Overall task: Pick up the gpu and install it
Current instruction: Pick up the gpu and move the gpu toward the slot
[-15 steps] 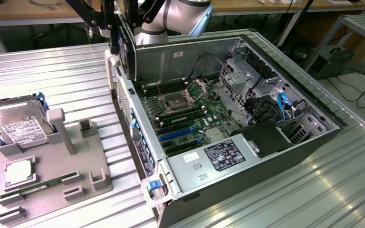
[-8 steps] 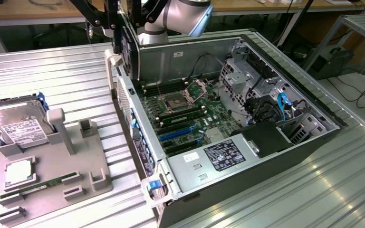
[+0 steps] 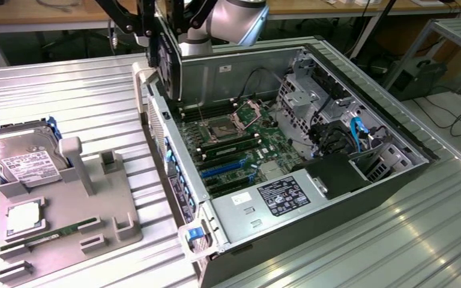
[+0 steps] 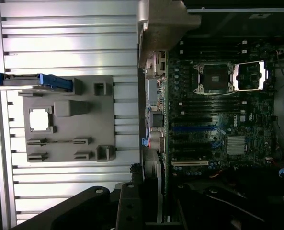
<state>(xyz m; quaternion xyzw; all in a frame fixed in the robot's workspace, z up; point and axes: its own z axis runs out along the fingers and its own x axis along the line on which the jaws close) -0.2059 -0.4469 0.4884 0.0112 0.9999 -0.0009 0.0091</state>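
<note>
Exterior view | end effector (image 3: 166, 33) clamped on gpu (image 3: 170, 72) | ribbed metal table (image 3: 70, 102) | desks (image 3: 46, 13) behind

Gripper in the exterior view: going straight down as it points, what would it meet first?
Likely the rear edge of the computer case, with the held gpu touching before the gripper; depth is unclear.

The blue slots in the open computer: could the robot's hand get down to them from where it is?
Probably yes. The case lies open on top, and nothing stands over the blue slots; the hand, holding the gpu, hangs above the case's rim.
</note>
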